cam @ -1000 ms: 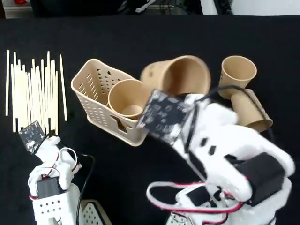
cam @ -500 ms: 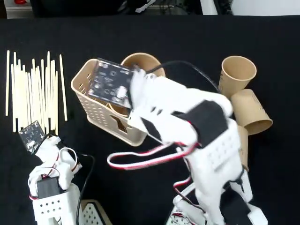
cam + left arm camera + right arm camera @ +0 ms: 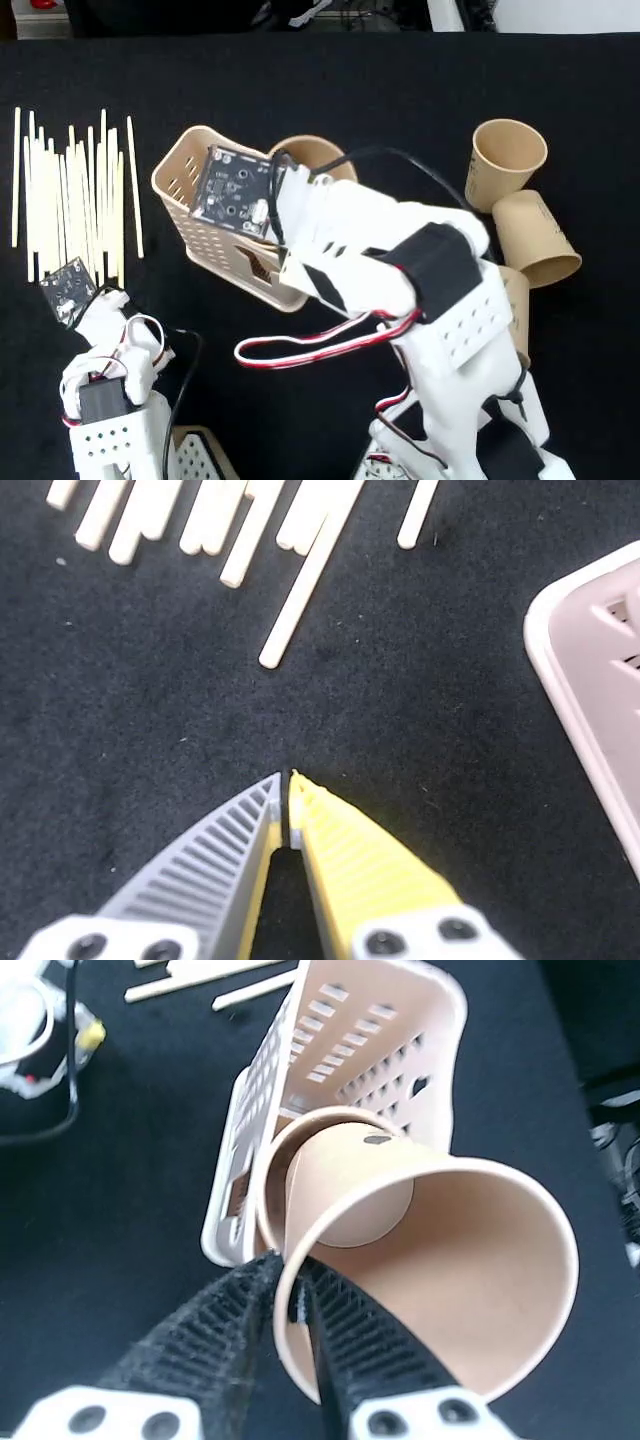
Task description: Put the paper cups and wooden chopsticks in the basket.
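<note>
My right gripper (image 3: pixel 296 1312) is shut on the rim of a paper cup (image 3: pixel 440 1260). The cup's bottom sits inside another paper cup (image 3: pixel 268 1195) that rests in the beige slotted basket (image 3: pixel 400 1020). In the high view the right arm covers the basket (image 3: pixel 190 175), and the held cup's rim (image 3: pixel 312 152) shows behind it. Several wooden chopsticks (image 3: pixel 75 200) lie in a row at the left. My left gripper (image 3: pixel 290 780) is shut on nothing, just short of the nearest chopstick ends (image 3: pixel 290 600).
Two loose paper cups (image 3: pixel 505 160) (image 3: pixel 535 240) lie at the right, with a third cup (image 3: pixel 516 300) partly behind the right arm. The basket's corner (image 3: pixel 590 670) is beside my left gripper. Black cloth covers the table.
The right arm swung left with the cup from beside the basket to over it, then lowered the cup into the cup in the basket. The left arm stayed still.
</note>
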{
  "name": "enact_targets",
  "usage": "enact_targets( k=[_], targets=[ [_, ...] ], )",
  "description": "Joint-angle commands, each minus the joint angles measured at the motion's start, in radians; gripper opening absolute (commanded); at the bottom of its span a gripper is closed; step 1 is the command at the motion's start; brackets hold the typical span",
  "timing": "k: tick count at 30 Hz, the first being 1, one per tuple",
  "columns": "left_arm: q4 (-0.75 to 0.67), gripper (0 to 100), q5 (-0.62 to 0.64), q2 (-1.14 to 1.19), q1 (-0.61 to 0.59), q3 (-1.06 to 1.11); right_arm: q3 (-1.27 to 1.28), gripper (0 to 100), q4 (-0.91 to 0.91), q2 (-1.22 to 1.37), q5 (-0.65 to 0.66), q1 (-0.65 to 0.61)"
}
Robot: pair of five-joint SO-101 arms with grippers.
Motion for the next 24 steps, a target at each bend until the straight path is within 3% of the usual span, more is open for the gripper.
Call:
enact_targets(
  k=[1,7,20,24],
  targets=[
    [0.005,3,0.006,-0.005,0.012,0.016,0.012,1.8,0.037,-0.031,-0.006,0.038],
    [0.005,3,0.006,-0.005,0.012,0.016,0.031,1.8,0.037,-0.030,0.031,0.123],
    [0.005,3,0.006,-0.005,0.012,0.016,0.036,2.4,0.028,-0.028,0.026,0.005],
    [0.005,3,0.006,-0.005,0.012,0.016,0.036,8.2,0.006,-0.028,0.025,0.005]
  ],
)
